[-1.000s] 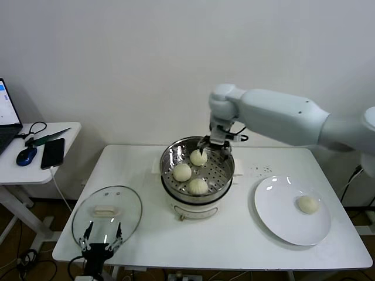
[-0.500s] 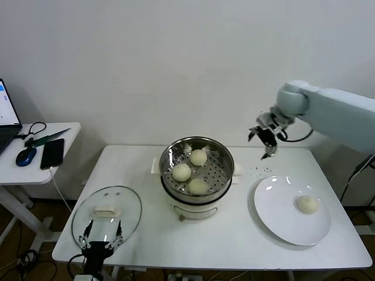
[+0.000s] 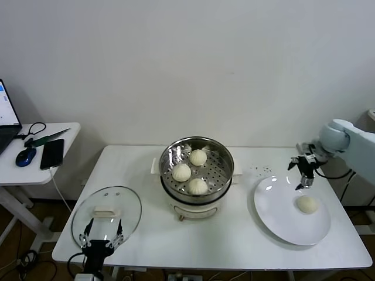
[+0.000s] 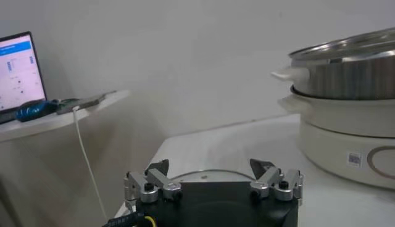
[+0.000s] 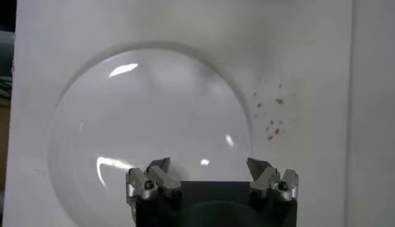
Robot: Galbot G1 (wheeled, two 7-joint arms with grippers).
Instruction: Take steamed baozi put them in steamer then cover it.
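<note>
done: three cream-white round dough buns (image 3: 190, 172) in shiny steel steamer (image 3: 197, 170) | left: fourth bun (image 3: 307, 204) on white plate (image 3: 275, 216), glass lid (image 3: 107, 213) on table | right tool (image 3: 302, 175) released above plate, left tool (image 3: 101, 236) released, parked by lid

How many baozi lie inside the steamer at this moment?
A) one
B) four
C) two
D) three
D: the head view shows three baozi on the perforated tray of the steamer, while a fourth is on the white plate to the robot's right.
</note>
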